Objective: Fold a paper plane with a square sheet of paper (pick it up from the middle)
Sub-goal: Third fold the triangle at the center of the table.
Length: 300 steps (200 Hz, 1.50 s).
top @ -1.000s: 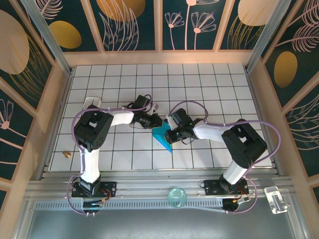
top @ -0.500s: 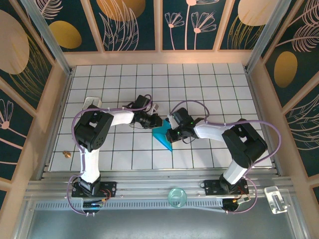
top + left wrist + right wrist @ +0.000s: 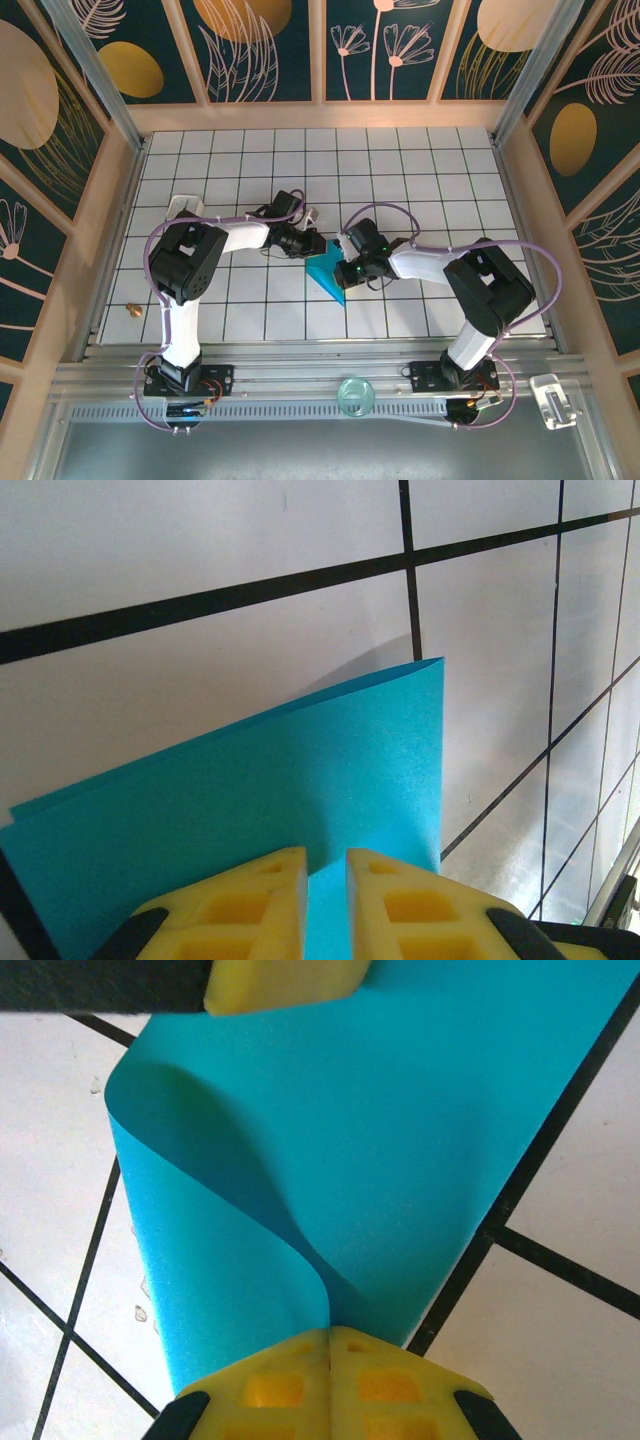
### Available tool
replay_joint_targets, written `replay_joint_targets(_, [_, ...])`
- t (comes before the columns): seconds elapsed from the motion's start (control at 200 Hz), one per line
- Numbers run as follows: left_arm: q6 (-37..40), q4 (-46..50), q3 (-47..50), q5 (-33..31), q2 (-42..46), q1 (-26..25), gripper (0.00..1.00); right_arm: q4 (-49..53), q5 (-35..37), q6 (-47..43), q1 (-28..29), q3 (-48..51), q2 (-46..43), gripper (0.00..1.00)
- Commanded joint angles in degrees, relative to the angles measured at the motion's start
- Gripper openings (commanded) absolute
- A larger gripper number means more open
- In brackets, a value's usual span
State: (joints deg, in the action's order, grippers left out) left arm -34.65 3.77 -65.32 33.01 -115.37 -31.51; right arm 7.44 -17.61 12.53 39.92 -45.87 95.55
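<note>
Since the right gripper [image 3: 330, 1340], jaws together, pinches the curled thin teal-blue square sheet of paper [image 3: 400, 1110] while the left gripper [image 3: 325, 865] has jaws slightly apart, a pull may skew the fold.

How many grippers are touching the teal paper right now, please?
2. The right gripper pinches the curled edge of the teal paper; the left gripper, jaws slightly apart, meets the opposite edge.

Tallied: one paper sheet [image 3: 327, 277], one left gripper [image 3: 314, 245], one right gripper [image 3: 345, 271], one white dish [image 3: 181, 206], one clear cup [image 3: 353, 396], one brass piece [image 3: 132, 310].
</note>
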Motion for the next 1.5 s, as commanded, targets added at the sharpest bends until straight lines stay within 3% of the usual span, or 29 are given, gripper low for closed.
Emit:
replay_joint_targets(0.0, [1.3,3.52,0.02,-2.78,-3.19,0.09,0.2,1.29,1.19,0.74,-0.4,1.16,0.93,0.0])
replay_joint_targets(1.496, [0.33,2.7,0.15,-2.48,-2.91,0.09,0.22,3.11,1.69,0.38,0.64,-0.34,4.27,0.0])
